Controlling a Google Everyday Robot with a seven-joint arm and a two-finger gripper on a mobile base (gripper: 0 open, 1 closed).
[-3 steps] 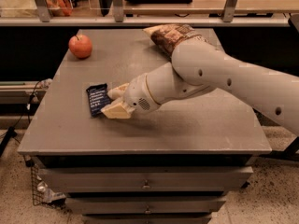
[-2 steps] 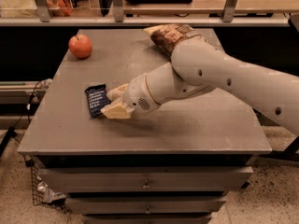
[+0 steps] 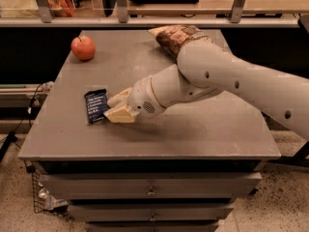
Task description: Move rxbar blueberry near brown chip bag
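Near the tabletop's left edge, toward the front, your rxbar [image 3: 96, 105] lies flat. The gripper [image 3: 111, 109] sits low at its right side, fingers apart, not yet clamped. You seem to be opening for the grasp: open wider, close, lift, then carry over bare tabletop [image 3: 203, 129] to the chip bag [image 3: 176, 35] at the far edge, keeping right of the apple [image 3: 83, 47].
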